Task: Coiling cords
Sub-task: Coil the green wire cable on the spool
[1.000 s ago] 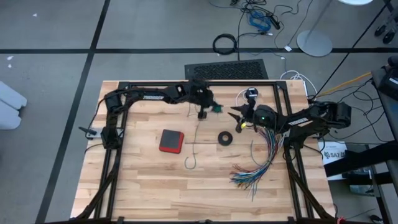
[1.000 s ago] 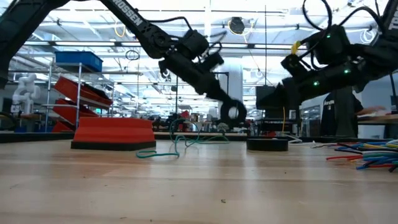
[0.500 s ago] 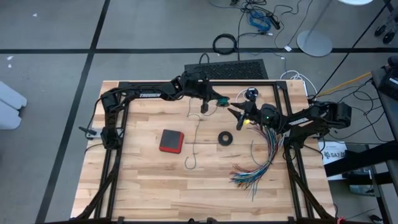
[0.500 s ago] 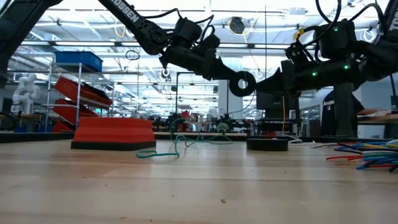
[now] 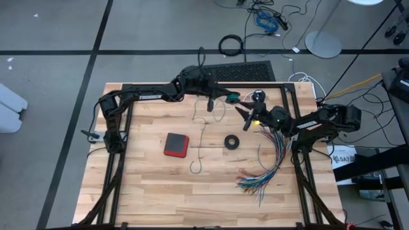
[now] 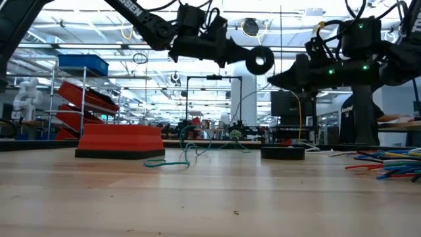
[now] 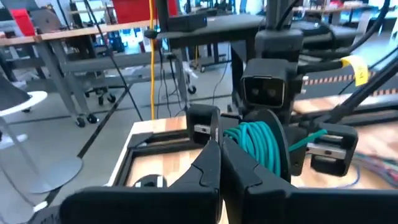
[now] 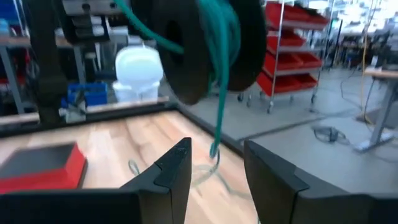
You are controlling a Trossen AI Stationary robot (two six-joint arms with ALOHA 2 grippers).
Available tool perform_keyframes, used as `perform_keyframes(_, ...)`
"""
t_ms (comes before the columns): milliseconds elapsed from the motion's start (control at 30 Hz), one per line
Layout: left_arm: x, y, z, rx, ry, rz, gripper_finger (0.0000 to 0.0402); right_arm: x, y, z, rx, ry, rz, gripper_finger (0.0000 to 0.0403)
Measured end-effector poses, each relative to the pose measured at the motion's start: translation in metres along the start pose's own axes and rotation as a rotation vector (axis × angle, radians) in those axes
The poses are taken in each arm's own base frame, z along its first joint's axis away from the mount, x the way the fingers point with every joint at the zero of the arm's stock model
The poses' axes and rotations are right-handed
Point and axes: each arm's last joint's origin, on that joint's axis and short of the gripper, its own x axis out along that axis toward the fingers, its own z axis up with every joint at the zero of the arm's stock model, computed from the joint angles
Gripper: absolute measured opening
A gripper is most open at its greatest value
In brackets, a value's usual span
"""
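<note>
Nearest the low camera: bare pale wooden tabletop (image 6: 210,197). Further in, flat red square block with dark base (image 6: 120,141) resting at left; fanned bundle of multicoloured wires (image 6: 388,163) lying at right. Between them, small black tape-like ring (image 6: 283,153) flat on wood.

Thin teal-green cord (image 6: 172,160) trailing in loose loops across table past red block, then rising off surface; in high view its free end (image 5: 197,167) curling into a hook near table centre.

Above far half of table: left gripper (image 5: 211,104) raised high, fingers pressed together, dark fingers (image 7: 211,168) meeting in left wrist view. Black round spool (image 6: 260,60) carried at end of left arm, well clear of table, with teal-green turns (image 7: 256,142) wound round it. Whether pinched directly by fingers: cannot tell.

Right gripper (image 5: 246,118) just beside spool, also aloft, fingers (image 8: 174,165) spread apart, empty; cord hanging from spool down between them in right wrist view.

White cord (image 5: 307,82) at far right table edge.
</note>
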Motion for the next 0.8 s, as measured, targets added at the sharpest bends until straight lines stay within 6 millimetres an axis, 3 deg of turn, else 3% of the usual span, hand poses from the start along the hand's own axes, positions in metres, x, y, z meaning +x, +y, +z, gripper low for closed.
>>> perform_keyframes(333, -0.003, -0.003, 0.023, -0.029, -0.155, -0.030, 0.0000, 0.009, 0.002, 0.021, 0.002, -0.150, 0.003, 0.0129)
perform_keyframes(633, -0.008, -0.003, 0.040, -0.036, -0.267, -0.042, 0.0000, 0.014, 0.003, 0.028, -0.005, -0.174, -0.021, 0.0071)
perform_keyframes(800, -0.014, -0.002, 0.047, -0.044, -0.286, -0.054, 0.0000, 0.013, 0.009, 0.030, -0.033, -0.194, 0.006, 0.0070)
